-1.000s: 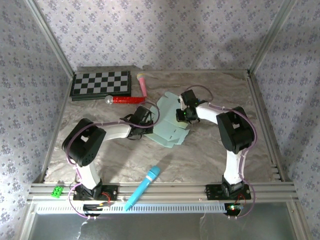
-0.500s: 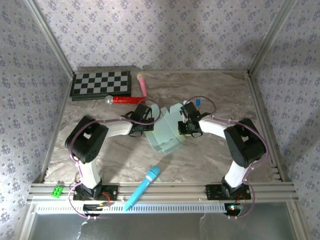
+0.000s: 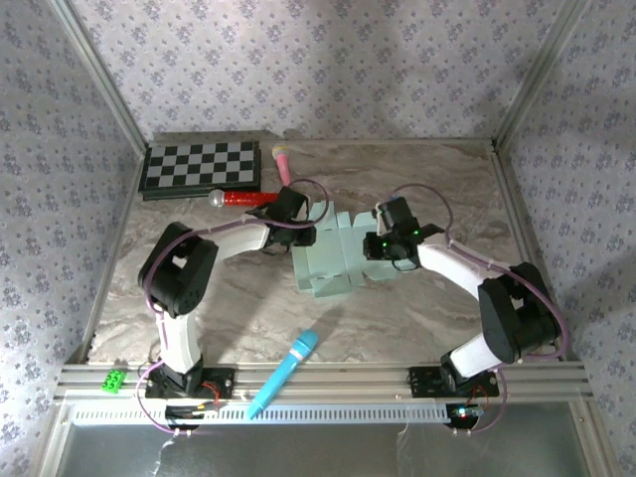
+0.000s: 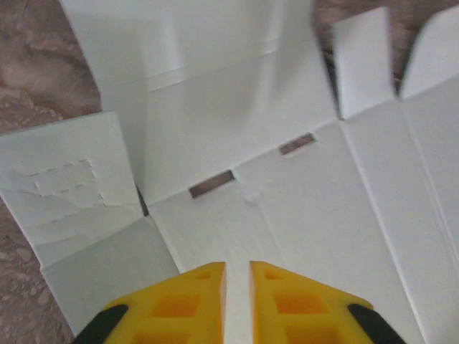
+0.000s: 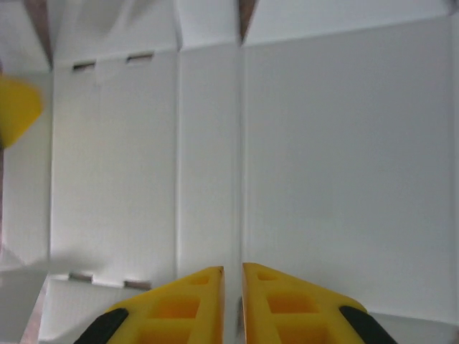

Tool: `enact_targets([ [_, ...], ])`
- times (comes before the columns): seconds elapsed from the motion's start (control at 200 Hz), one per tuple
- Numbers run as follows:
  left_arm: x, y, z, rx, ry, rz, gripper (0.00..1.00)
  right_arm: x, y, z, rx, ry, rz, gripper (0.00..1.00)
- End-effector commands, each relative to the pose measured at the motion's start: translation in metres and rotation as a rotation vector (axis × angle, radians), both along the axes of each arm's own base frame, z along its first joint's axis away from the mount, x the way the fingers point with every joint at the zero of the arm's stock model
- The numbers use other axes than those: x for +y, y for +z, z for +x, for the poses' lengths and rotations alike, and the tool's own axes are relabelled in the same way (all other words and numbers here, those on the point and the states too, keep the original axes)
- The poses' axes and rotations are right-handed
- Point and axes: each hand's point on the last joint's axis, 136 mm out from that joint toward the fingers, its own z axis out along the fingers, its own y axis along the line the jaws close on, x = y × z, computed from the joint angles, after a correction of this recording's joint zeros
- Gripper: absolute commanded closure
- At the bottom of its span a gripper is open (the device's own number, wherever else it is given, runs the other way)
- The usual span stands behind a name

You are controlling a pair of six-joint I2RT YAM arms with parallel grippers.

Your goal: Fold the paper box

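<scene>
Paper box has bunched up; left end effector ajar, right end effector unclear.

Both the left arm and the right arm are showing white links between bulky black joints, thin purple cables looping along them. A green light is glowing at the right wrist, and the left fingers and right fingers are gleaming yellow, black-trimmed.

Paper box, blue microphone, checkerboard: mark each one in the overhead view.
paper box [image 3: 328,266], top external view, centre panel of the sheet.
blue microphone [image 3: 282,378], top external view, middle of its handle.
checkerboard [image 3: 202,166], top external view, centre of the chequered face.
</scene>
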Motion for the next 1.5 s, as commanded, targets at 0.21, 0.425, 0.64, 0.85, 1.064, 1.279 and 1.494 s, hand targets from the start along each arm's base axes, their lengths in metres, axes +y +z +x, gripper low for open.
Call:
enact_targets([
  [0.21, -0.015, 0.015, -0.043, 0.072, -0.005, -0.031, 0.92, -0.035, -0.026, 0.027, 0.107, 0.006, -0.039, 0.86],
  [0.425, -0.014, -0.014, -0.062, 0.158, 0.032, -0.002, 1.00, -0.040, -0.055, 0.019, 0.189, 0.007, -0.063, 0.87],
  [0.64, 0.002, -0.043, -0.066, 0.185, 0.092, 0.071, 1.00, -0.040, -0.076, -0.014, 0.254, -0.007, -0.105, 0.86],
  [0.85, 0.005, -0.064, -0.051, 0.193, 0.078, 0.119, 1.00, -0.037, -0.082, -0.049, 0.279, 0.000, -0.165, 0.86],
  [1.064, -0.009, -0.061, -0.018, 0.181, 0.003, 0.090, 0.99, -0.026, -0.077, -0.070, 0.262, 0.011, -0.156, 0.86],
  [1.279, -0.038, -0.056, -0.004, 0.197, -0.110, 0.029, 0.93, 0.002, -0.075, -0.088, 0.279, 0.071, -0.065, 0.85],
  [1.494, -0.052, -0.032, 0.002, 0.175, -0.152, -0.027, 0.89, 0.039, -0.057, -0.089, 0.235, 0.153, 0.006, 0.84],
])
